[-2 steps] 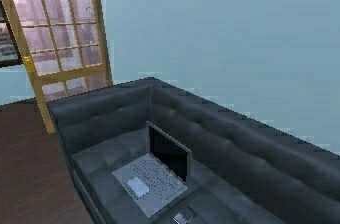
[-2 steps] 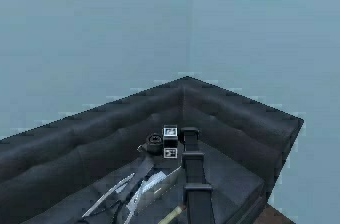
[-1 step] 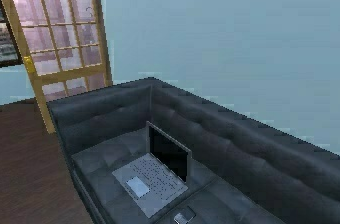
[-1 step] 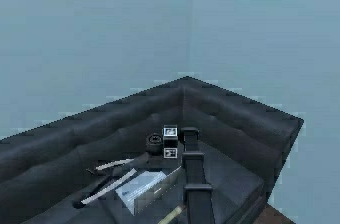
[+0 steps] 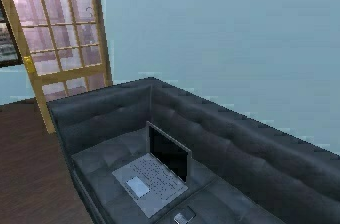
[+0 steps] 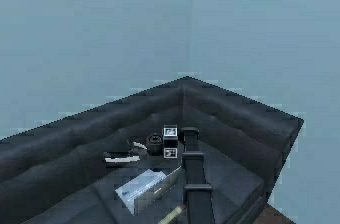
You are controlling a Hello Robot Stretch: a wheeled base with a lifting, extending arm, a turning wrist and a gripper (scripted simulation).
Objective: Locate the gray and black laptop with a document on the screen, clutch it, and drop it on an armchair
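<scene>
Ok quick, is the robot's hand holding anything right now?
Gripper: cannot be told whether it holds anything; it shows against the dark sofa, away from where the laptop lies on the seat.

Forward view: looking ahead and downward, sitting close to dark sofa (image 5: 248,150), framing its armrest corner and seat, laptop (image 5: 156,168) landing low centre, glazed door (image 5: 63,45) at upper left. Arm side view: looking outward and downward over same sofa (image 6: 68,150), framing its other corner at similar closeness, arm (image 6: 196,180) rising from bottom edge. Both views sharing sofa's long backrest and pale blue wall (image 5: 258,50) behind.
</scene>
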